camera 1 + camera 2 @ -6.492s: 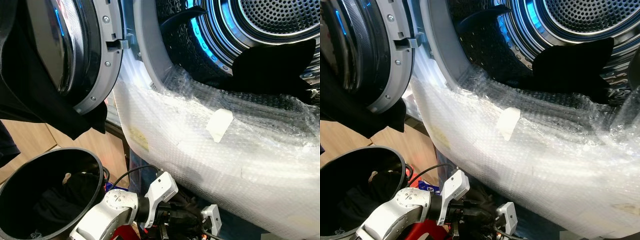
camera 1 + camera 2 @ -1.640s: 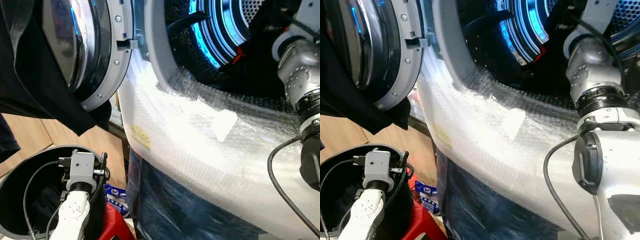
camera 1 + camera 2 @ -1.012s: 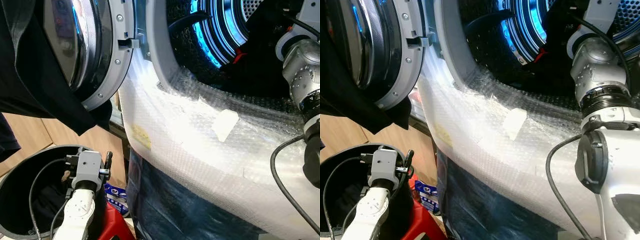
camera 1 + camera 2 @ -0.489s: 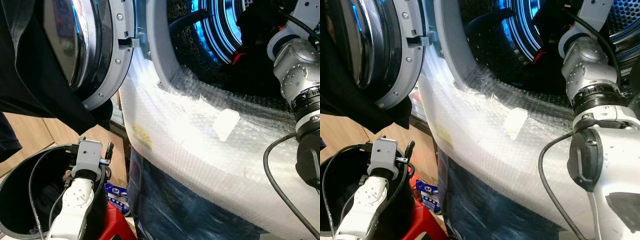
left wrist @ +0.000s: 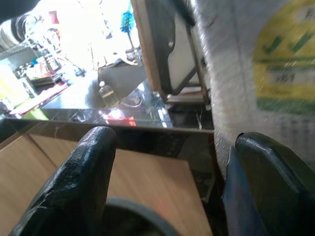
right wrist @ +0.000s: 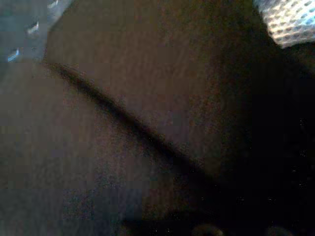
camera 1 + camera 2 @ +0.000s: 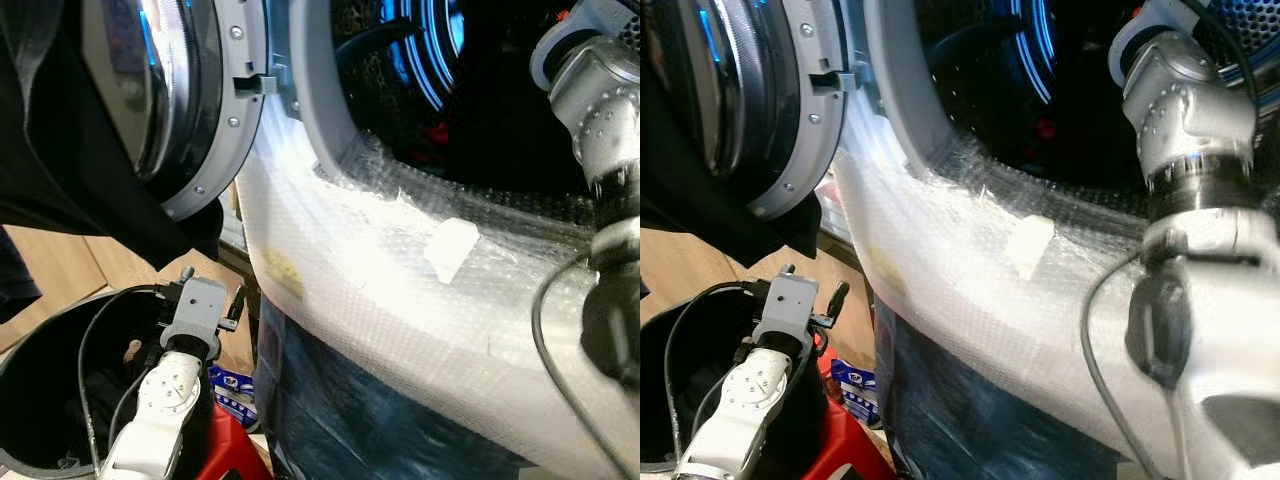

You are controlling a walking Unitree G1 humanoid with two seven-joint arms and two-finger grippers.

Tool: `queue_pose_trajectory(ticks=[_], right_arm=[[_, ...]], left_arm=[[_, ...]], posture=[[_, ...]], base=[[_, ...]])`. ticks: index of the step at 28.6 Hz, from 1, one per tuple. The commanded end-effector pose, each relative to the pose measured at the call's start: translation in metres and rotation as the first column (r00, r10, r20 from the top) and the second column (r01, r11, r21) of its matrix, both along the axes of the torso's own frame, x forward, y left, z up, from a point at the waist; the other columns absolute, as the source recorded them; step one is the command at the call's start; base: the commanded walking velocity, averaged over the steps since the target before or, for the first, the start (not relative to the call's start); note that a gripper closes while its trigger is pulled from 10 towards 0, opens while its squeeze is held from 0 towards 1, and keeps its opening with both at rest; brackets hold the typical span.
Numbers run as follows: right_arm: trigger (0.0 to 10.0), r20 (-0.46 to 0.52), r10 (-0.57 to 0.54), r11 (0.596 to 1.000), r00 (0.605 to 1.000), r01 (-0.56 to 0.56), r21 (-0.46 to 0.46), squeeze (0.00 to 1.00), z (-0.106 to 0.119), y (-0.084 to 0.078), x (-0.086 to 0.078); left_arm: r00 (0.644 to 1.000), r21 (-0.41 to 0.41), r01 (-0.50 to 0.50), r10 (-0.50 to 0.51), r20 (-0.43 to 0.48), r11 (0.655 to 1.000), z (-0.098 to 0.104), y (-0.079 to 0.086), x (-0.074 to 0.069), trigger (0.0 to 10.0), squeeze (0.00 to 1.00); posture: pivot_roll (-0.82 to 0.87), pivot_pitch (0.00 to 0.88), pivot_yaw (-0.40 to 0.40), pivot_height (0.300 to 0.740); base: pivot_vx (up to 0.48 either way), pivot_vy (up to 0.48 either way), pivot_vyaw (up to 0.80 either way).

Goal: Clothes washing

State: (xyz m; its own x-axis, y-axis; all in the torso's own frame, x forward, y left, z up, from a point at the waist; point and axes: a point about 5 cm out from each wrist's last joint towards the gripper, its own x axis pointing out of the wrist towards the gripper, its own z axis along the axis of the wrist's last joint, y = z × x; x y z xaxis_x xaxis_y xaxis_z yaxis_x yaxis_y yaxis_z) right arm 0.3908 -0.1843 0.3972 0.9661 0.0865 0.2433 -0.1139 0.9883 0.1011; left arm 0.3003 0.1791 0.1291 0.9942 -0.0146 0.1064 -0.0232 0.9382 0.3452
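Note:
The washing machine stands with its door (image 7: 185, 110) swung open to the left, and its drum (image 7: 440, 50) is lit blue. Dark clothes (image 6: 147, 98) lie inside the drum and press close to the right wrist camera. My right arm (image 7: 600, 110) reaches over the bubble-wrapped front (image 7: 400, 270) into the drum, and its gripper end is buried among the dark fabric. My left gripper (image 7: 212, 283) is open and holds nothing, at the right rim of the black laundry bin (image 7: 40, 400). Its two black fingers (image 5: 78, 182) stand wide apart. More dark clothes (image 7: 100, 385) lie in the bin.
A black garment (image 7: 60, 180) hangs over the open door, above the bin. A red object (image 7: 235, 445) and a blue-and-white packet (image 7: 232, 385) lie on the wooden floor (image 7: 60, 270) between the bin and the machine. A cable (image 7: 545, 340) loops off my right arm.
My left gripper has moved left, away from the machine, to the rim of the bin. My right arm has pushed deeper into the drum.

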Motion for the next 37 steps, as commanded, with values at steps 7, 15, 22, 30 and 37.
queue_pose_trajectory(ticks=[7, 15, 22, 30, 37], right_arm=[[10.0, 0.004, 0.031, 0.996, 0.999, -0.031, -0.085, 0.00, -0.020, 0.013, -0.042], [10.0, -0.041, -0.064, 0.991, 0.997, 0.059, -0.118, 0.00, -0.041, 0.005, -0.067], [10.0, -0.091, 0.030, 0.985, 0.995, -0.045, -0.167, 0.00, -0.050, 0.025, -0.025], [10.0, -0.132, -0.049, 0.991, 0.990, 0.031, -0.131, 0.00, -0.035, 0.029, 0.019], [10.0, -0.081, -0.091, 0.992, 0.993, 0.083, -0.092, 0.00, -0.019, 0.035, 0.018]], left_arm=[[1.000, 0.022, 0.010, -0.010, -0.005, 1.000, 0.004, 0.002, -0.004, 10.0, 0.00], [0.999, 0.041, 0.042, -0.041, -0.024, 0.998, 0.003, 0.000, -0.004, 10.0, 0.00], [0.998, 0.027, 0.054, -0.053, -0.028, 0.998, 0.002, -0.007, -0.004, 10.0, 0.00], [0.997, 0.029, 0.063, -0.062, -0.039, 0.998, 0.000, -0.007, -0.002, 10.0, 0.00], [0.997, 0.026, 0.061, -0.059, -0.058, 0.998, -0.005, -0.010, -0.007, 10.0, 0.00]], posture=[[0.00, 0.034, -0.039, 0.740], [-0.02, 0.037, -0.025, 0.740], [-0.04, 0.024, -0.025, 0.740], [-0.05, 0.012, -0.018, 0.740], [-0.07, 0.007, -0.021, 0.740]], base=[[0.000, 0.000, 0.00], [0.000, 0.000, 0.00], [0.000, 0.000, 0.00], [0.000, 0.000, 0.00], [0.000, 0.000, 0.00]])
